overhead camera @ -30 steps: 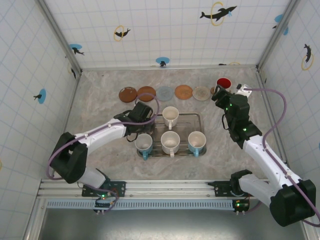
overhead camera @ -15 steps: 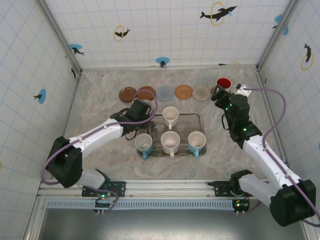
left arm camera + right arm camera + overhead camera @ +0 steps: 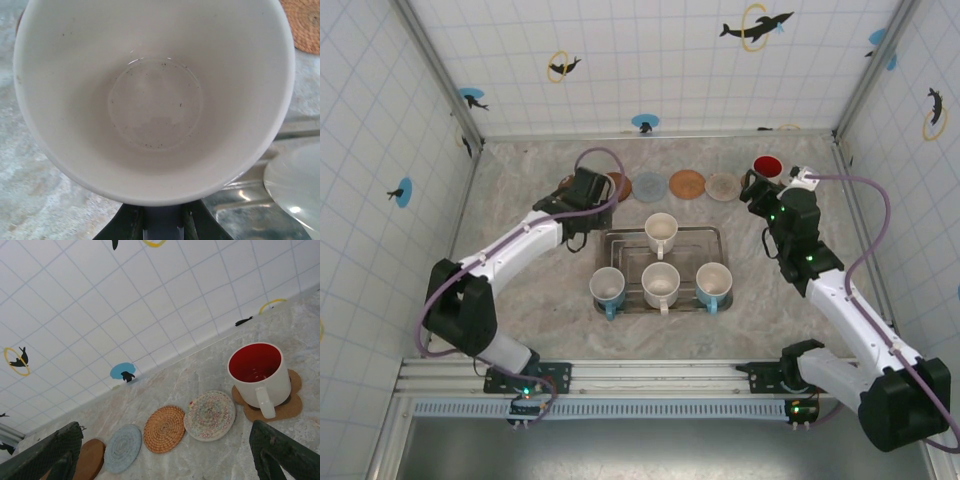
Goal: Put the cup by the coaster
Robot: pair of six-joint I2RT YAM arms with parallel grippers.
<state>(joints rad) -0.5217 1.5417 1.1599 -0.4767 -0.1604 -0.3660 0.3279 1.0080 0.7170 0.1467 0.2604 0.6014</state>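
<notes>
The top camera sits high above the near edge and looks down on the whole tabletop point(image 3: 510, 175). The left wrist camera is very close, looking straight into a white cup point(image 3: 155, 100). The right wrist camera looks low and far toward the back wall point(image 3: 125, 300). It shares the coasters point(image 3: 164, 429) and red cup point(image 3: 259, 371) with the top view.

The marbled table point(image 3: 520, 300) bears a row of coasters point(image 3: 687, 184) near its far edge and a metal tray point(image 3: 700, 245).
</notes>
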